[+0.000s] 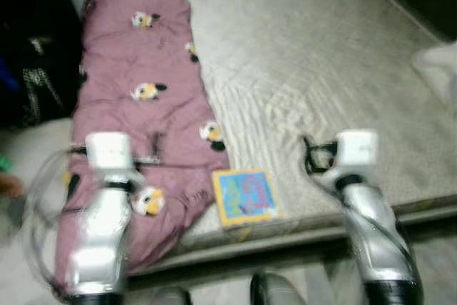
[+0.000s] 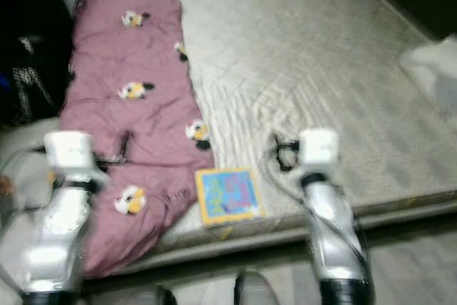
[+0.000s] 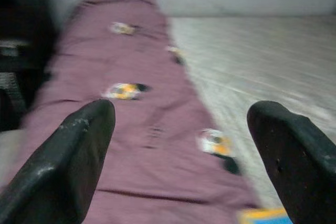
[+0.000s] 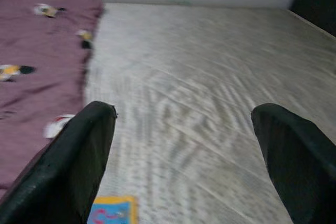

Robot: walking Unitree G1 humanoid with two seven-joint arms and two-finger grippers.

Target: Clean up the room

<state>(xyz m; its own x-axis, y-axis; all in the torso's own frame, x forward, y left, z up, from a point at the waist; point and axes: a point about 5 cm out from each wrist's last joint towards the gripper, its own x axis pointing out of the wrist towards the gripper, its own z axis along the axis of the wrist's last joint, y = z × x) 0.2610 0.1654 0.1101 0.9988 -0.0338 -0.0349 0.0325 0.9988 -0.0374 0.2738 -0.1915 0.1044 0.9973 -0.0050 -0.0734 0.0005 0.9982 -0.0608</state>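
While the robot faces the bed's near edge, left gripper [image 3: 178,156] and right gripper [image 4: 184,156] hover with fingers wide, apparently readied for the mauve cartoon-print quilt [image 1: 143,98] along the grey quilted mattress's [image 1: 321,69] left side and the yellow-bordered square picture book [image 1: 245,196] at its near edge.
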